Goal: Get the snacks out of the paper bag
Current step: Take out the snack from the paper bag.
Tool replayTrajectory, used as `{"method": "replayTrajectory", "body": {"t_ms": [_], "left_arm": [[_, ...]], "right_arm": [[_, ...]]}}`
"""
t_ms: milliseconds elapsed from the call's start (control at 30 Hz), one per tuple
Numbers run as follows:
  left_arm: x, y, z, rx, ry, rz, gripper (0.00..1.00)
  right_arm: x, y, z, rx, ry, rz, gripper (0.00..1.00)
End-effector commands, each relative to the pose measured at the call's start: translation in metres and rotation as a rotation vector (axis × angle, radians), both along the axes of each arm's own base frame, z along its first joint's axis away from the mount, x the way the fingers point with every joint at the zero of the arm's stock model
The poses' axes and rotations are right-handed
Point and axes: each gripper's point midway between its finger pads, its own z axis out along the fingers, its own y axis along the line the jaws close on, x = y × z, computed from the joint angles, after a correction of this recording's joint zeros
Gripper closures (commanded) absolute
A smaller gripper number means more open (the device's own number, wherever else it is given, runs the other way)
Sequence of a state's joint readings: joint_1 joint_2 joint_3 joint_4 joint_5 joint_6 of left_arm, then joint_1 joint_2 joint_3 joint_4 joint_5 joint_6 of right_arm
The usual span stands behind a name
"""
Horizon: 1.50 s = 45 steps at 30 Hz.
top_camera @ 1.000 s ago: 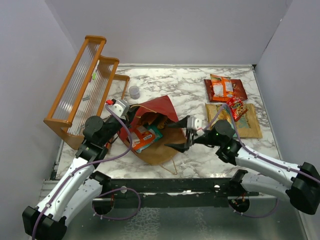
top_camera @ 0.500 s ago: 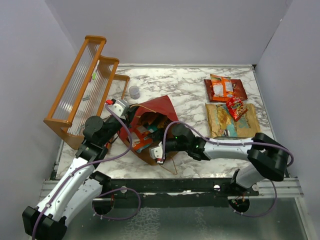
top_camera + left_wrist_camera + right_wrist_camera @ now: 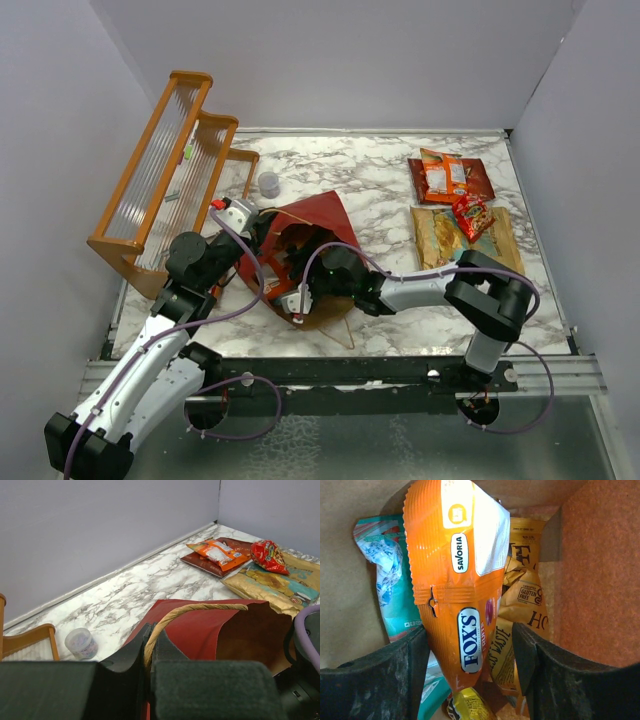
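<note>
Right gripper point(image 3: 470, 642) sits inside the paper bag point(image 3: 318, 214), jaws wide, one finger on each side of the orange Fox's packet point(image 3: 462, 590), not clamped on it; a teal packet point(image 3: 385, 590) lies at its 9 o'clock, a tan packet point(image 3: 522, 607) at 3 o'clock; left gripper point(image 3: 150, 655) is pinched tight on the twine handle point(image 3: 200, 608) at the bag's 11 o'clock edge; the bag lies on its side on the marble table point(image 3: 380, 170); at its 2 o'clock rest a dark red Doritos bag point(image 3: 481, 178), an orange packet point(image 3: 440, 176), a small red packet point(image 3: 472, 215) and a large orange-yellow chip bag point(image 3: 445, 245); a wooden rack point(image 3: 165, 175) stands at 10 o'clock.
</note>
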State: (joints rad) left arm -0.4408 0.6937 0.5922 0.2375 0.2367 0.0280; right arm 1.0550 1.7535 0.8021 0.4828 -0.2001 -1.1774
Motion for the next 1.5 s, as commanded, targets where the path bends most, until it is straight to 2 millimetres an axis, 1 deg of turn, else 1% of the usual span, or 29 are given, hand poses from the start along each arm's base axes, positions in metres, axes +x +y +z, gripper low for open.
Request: {"method": "replayTrajectory", "body": {"t_ms": [0, 200, 300, 333, 400, 433, 533, 633, 833, 967, 1067, 1200, 1367, 1467], "left_arm": [[0.001, 0.007, 0.01, -0.011, -0.022, 0.037, 1.0], [0.001, 0.007, 0.011, -0.013, -0.024, 0.036, 1.0], [0.001, 0.007, 0.01, -0.013, -0.023, 0.038, 1.0], [0.001, 0.007, 0.01, -0.013, -0.023, 0.038, 1.0], [0.001, 0.007, 0.01, -0.013, -0.021, 0.036, 1.0], [0.001, 0.007, 0.009, -0.012, -0.022, 0.037, 1.0], [0.002, 0.006, 0.009, -0.012, -0.018, 0.036, 1.0], [0.002, 0.006, 0.009, -0.012, -0.019, 0.033, 1.0], [0.002, 0.006, 0.008, -0.012, -0.017, 0.039, 1.0], [0.003, 0.007, 0.008, -0.012, -0.016, 0.044, 1.0], [0.003, 0.008, 0.008, -0.013, -0.015, 0.051, 1.0], [0.007, 0.013, 0.007, -0.017, -0.007, 0.085, 1.0], [0.014, 0.024, 0.006, -0.03, 0.008, 0.16, 1.0], [0.014, 0.025, 0.006, -0.031, 0.009, 0.167, 1.0]], "right_arm": [[0.014, 0.013, 0.02, 0.055, -0.102, -0.017, 0.38], [0.01, 0.022, 0.021, 0.071, -0.085, 0.023, 0.49], [0.012, 0.023, 0.02, 0.069, -0.083, 0.017, 0.6], [0.011, 0.024, 0.023, 0.078, -0.078, 0.016, 0.65], [0.01, 0.024, 0.033, 0.11, -0.067, 0.012, 0.78], [0.008, 0.024, 0.038, 0.129, -0.062, 0.016, 0.83], [0.002, 0.023, 0.05, 0.173, -0.041, 0.029, 0.91], [0.001, 0.022, 0.059, 0.201, -0.026, 0.02, 0.98], [-0.001, 0.017, 0.084, 0.265, -0.016, 0.003, 0.99], [-0.01, 0.009, 0.102, 0.305, -0.002, 0.014, 0.99], [-0.016, 0.0, 0.112, 0.316, 0.021, 0.012, 0.99], [-0.028, -0.016, 0.123, 0.34, 0.078, 0.006, 0.99], [-0.05, -0.042, 0.13, 0.35, 0.181, 0.0, 0.99], [-0.063, -0.06, 0.141, 0.365, 0.252, -0.015, 0.99]]}}
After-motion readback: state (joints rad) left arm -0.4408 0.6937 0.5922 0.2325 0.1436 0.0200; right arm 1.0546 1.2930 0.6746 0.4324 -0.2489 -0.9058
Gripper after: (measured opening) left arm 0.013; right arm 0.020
